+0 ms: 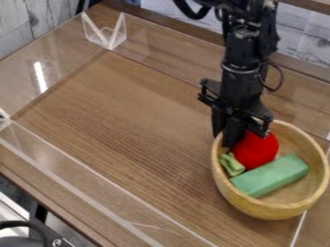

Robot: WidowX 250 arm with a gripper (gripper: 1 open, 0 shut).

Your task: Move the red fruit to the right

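Note:
The red fruit point(261, 149), round and matte, lies in the left part of a wooden bowl point(303, 195) at the right of the table. A flat green block point(276, 177) lies beside it in the bowl. My gripper point(241, 138) hangs straight down from the black arm, its fingers reaching into the bowl. They are closed on the left side of the red fruit. The fingertips are partly hidden against the fruit and the bowl's rim.
A clear acrylic wall point(52, 58) rings the wooden tabletop point(116, 116), with a clear bracket point(103, 32) at the back left. The bowl sits close to the right wall point(322, 145).

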